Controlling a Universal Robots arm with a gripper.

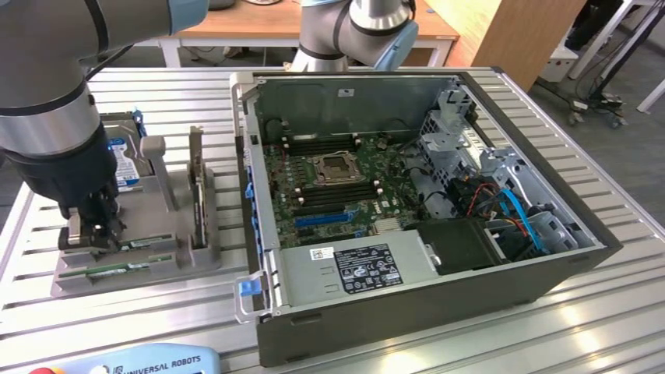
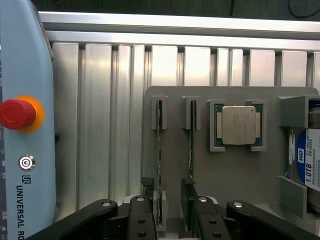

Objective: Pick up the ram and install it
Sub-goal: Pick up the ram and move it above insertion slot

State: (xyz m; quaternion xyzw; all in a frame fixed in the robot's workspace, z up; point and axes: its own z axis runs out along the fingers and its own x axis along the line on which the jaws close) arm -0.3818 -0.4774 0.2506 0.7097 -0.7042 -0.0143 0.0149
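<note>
At the exterior view's left, the claw (image 1: 96, 234) hangs low over the gray holder (image 1: 179, 234) on the slatted tabletop (image 1: 83, 319). Its fingers (image 2: 146, 210) stand apart and grip nothing, with the ram (image 2: 159, 145) on edge in its slot between them. The second ram (image 2: 190, 135) stands just beside it, then the silver processor (image 2: 238, 125) and the hard drive (image 2: 306, 160). At the exterior view's right sits the open computer case (image 1: 437, 300), its motherboard (image 1: 332, 183) exposed.

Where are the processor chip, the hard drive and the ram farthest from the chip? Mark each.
processor chip (image 2: 239, 125), wrist view, centre of silver lid.
hard drive (image 2: 306, 160), wrist view, its label.
ram farthest from the chip (image 2: 159, 150), wrist view, middle of its edge.
</note>
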